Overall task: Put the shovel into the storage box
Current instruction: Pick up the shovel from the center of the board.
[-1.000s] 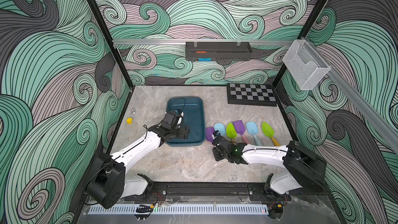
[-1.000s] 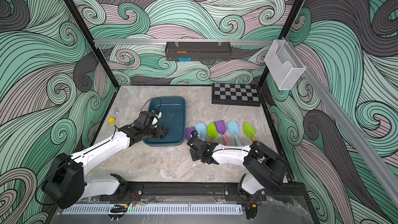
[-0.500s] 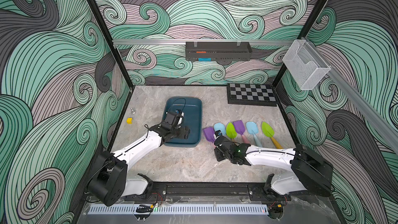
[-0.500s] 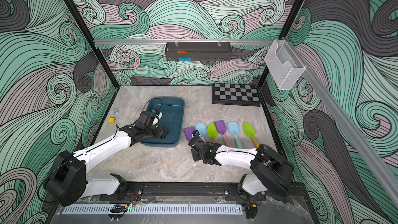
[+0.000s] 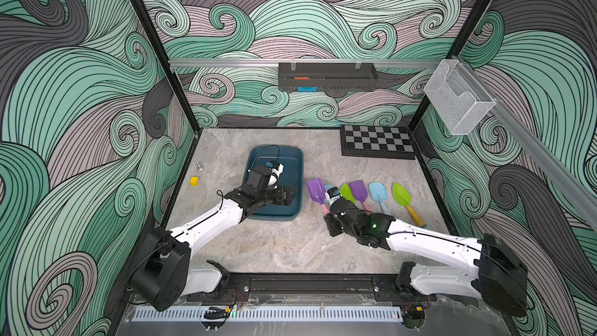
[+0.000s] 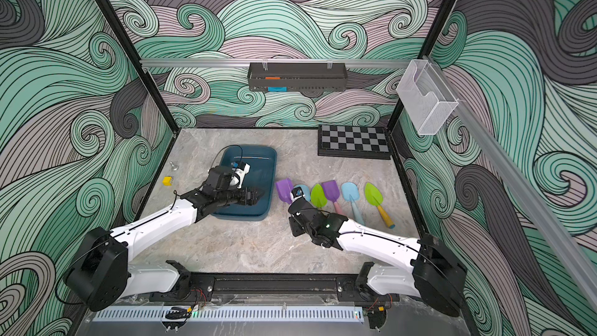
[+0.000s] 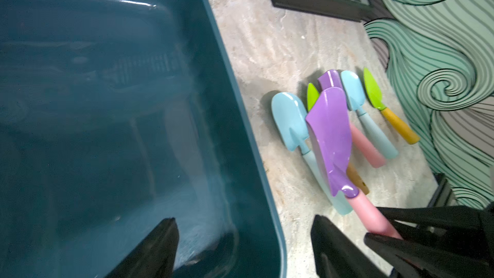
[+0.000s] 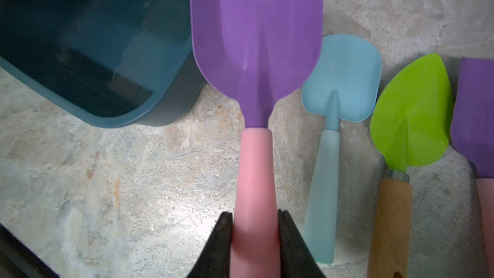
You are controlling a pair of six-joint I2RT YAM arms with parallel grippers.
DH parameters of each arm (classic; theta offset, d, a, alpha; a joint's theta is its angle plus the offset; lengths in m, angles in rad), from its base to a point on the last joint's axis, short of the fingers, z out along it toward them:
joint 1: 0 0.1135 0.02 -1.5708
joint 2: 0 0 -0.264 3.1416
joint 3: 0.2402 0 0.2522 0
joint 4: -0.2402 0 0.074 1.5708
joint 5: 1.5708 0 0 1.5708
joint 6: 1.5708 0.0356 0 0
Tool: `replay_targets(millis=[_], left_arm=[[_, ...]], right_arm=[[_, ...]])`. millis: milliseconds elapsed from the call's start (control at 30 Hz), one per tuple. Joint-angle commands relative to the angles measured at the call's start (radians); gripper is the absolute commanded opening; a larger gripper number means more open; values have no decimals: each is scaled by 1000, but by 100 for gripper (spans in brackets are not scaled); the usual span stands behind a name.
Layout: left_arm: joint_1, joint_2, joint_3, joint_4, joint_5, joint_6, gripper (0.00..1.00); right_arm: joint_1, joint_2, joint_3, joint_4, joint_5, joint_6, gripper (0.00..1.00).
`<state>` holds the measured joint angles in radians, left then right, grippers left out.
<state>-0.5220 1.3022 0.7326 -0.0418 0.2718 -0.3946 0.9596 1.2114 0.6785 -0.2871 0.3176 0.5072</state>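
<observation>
Lifting had begun: the purple shovel (image 5: pixel 315 188), which lay lower among its row on the table (image 5: pixel 274 247) a second earlier, was now raised. Its blade overlapped a corner of the storage box (image 5: pixel 290 166) in the right wrist view (not yet inside), so the transfer into the box remained to be done. The right tool (image 8: pixel 255 219) was clamped on the shovel's pink handle. The left tool (image 7: pixel 243 219) stood wide apart, holding nothing, and hovered astride the box rim.

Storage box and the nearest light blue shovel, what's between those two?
The purple shovel, its pink handle gripped by the right claw. The right wrist view shows it between storage box and light blue shovel.
</observation>
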Motion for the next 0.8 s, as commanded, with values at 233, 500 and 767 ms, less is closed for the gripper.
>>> replay_targets(millis=[233,500,767], left_arm=[[-62,26,35,130,52,-58,80],[-76,76,64,149,53,-76,43],[-82,114,90,164,90,-95,11]], right_arm=[[57,46,106,8,15,-50,0],[83,57,120,22,15,-50,0],[86,71,125,41,12,-61,0]])
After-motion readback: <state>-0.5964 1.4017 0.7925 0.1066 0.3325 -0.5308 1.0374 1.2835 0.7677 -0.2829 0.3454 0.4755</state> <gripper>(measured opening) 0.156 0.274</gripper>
